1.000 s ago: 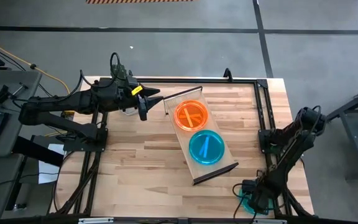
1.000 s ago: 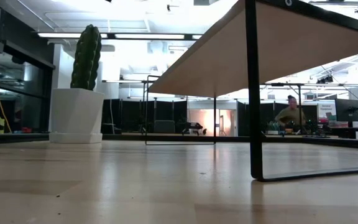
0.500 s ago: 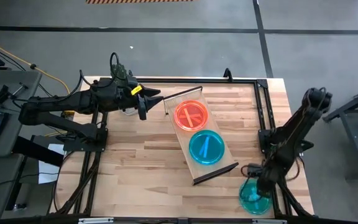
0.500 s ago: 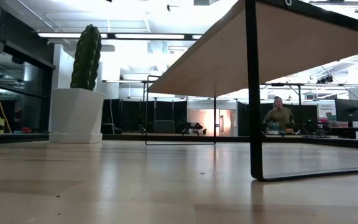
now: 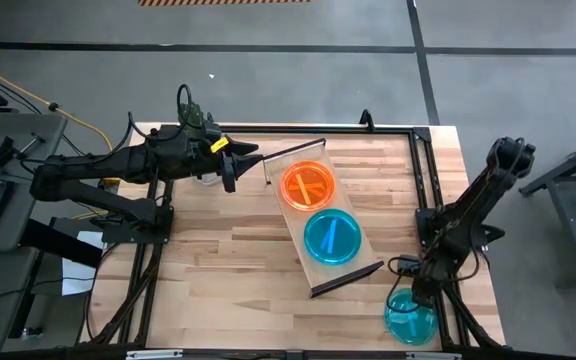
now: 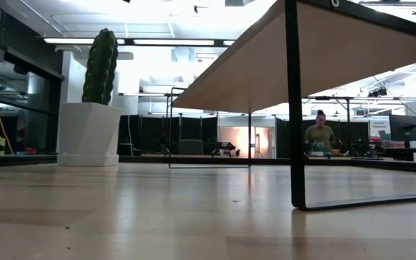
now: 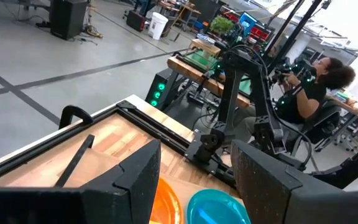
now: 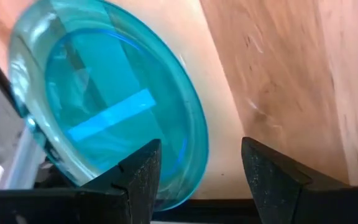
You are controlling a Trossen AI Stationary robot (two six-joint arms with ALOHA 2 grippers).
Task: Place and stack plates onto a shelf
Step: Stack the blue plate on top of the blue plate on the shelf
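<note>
The shelf point(image 5: 295, 224) lies slantwise mid-table and carries an orange plate point(image 5: 306, 185) and a teal plate point(image 5: 332, 237), side by side. Another teal plate point(image 5: 410, 316) lies by the table's near right corner. My right gripper point(image 5: 422, 290) point(image 8: 201, 180) is open just beyond that plate's far rim. In the right wrist view one finger point(image 8: 138, 177) stands over the plate's point(image 8: 104, 112) inside and the other point(image 8: 278, 177) outside it. My left gripper point(image 5: 231, 172) point(image 7: 197, 180) waits open at the far left, short of the shelf. Other plates are out of view. My right gripper comes from above with its fingers either side of the teal plate's rim point(image 8: 197, 149), and the gap between them is wide. I cannot tell whether either finger touches the plate. The plate lies on the tabletop.
A dark frame point(image 5: 420, 170) runs along the table's far and right edges. Bare butcher-block point(image 5: 218, 260) spreads left of the shelf. A person point(image 7: 309, 93) sits beyond the right side. In the low view a potted cactus point(image 6: 96, 94) stands on the tabletop.
My right gripper has come down a little and drawn back from over the corner teal plate toward the far edge, uncovering most of the plate. The right arm's elbow has lifted. The left arm has kept still.
</note>
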